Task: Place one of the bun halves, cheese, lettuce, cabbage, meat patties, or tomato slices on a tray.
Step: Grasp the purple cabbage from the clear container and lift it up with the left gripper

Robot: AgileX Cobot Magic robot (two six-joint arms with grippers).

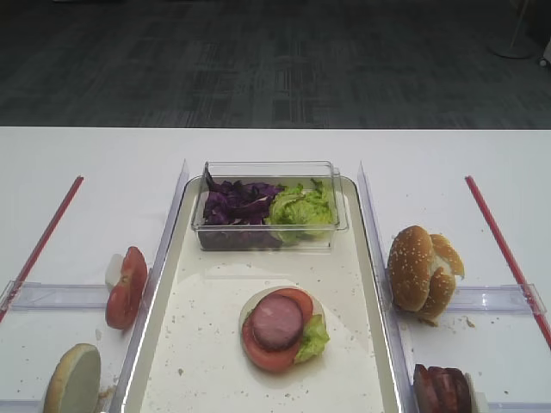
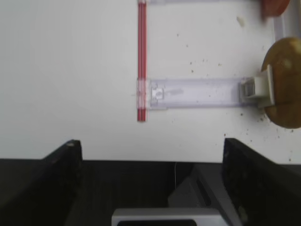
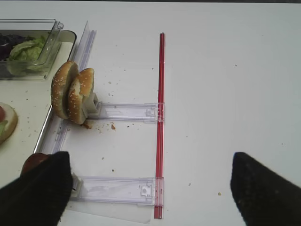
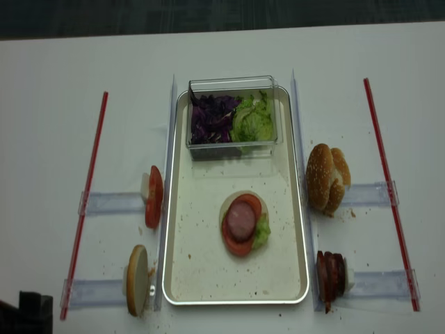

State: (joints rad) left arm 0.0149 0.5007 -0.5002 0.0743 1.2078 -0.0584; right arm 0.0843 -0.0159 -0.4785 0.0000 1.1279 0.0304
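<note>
Left end effector [image 2: 150,181] hangs released, jaws wide, grasping nothing, over the surface's near edge; right end effector [image 3: 150,188] likewise spread. Partial stack sits mid-tray [image 1: 207,344]. Recommend approaching an upright bun half [image 1: 73,380] squarely across its faces, closing gently.

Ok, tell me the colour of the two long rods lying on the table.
Red rods, clearest in the realsense view.

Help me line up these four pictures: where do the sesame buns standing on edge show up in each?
Exterior high: sesame buns right of the tray.
Right wrist: upper left.
Left wrist: not in it.
Realsense: right of centre.
Shared landmark: the right red strip.
</note>
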